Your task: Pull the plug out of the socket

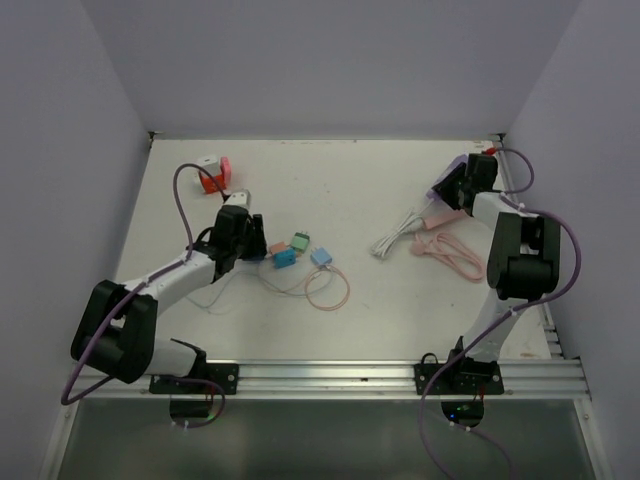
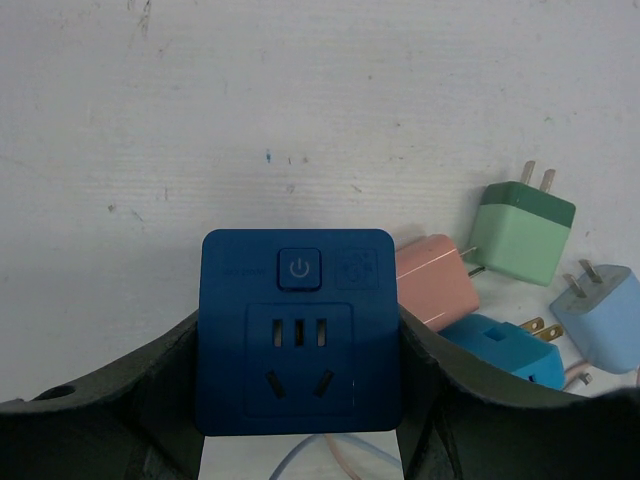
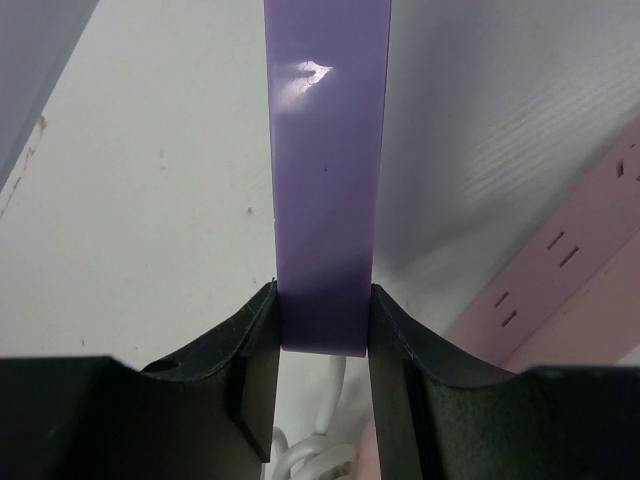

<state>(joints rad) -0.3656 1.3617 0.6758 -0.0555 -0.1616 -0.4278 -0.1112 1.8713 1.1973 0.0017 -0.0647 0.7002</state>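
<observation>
My left gripper point(image 2: 300, 385) is shut on a dark blue socket cube point(image 2: 300, 330), one finger on each side. The cube's face has a power button, and its slots are empty. Just right of it, loose plugs lie on the table: pink point(image 2: 435, 280), green point(image 2: 522, 235), cyan point(image 2: 500, 350) and light blue point(image 2: 605, 315). From above, the left gripper point(image 1: 243, 240) sits left of centre. My right gripper point(image 1: 455, 188) is at the far right corner, shut on a flat purple block point(image 3: 325, 150) that sticks out past the fingers.
A pink power strip point(image 1: 440, 215) lies beside the right gripper, with a coiled white cable point(image 1: 393, 242) and a pink cable point(image 1: 455, 255) near it. Red, white and pink cubes point(image 1: 212, 172) stand at the back left. Thin looped cords point(image 1: 325, 288) trail from the plugs.
</observation>
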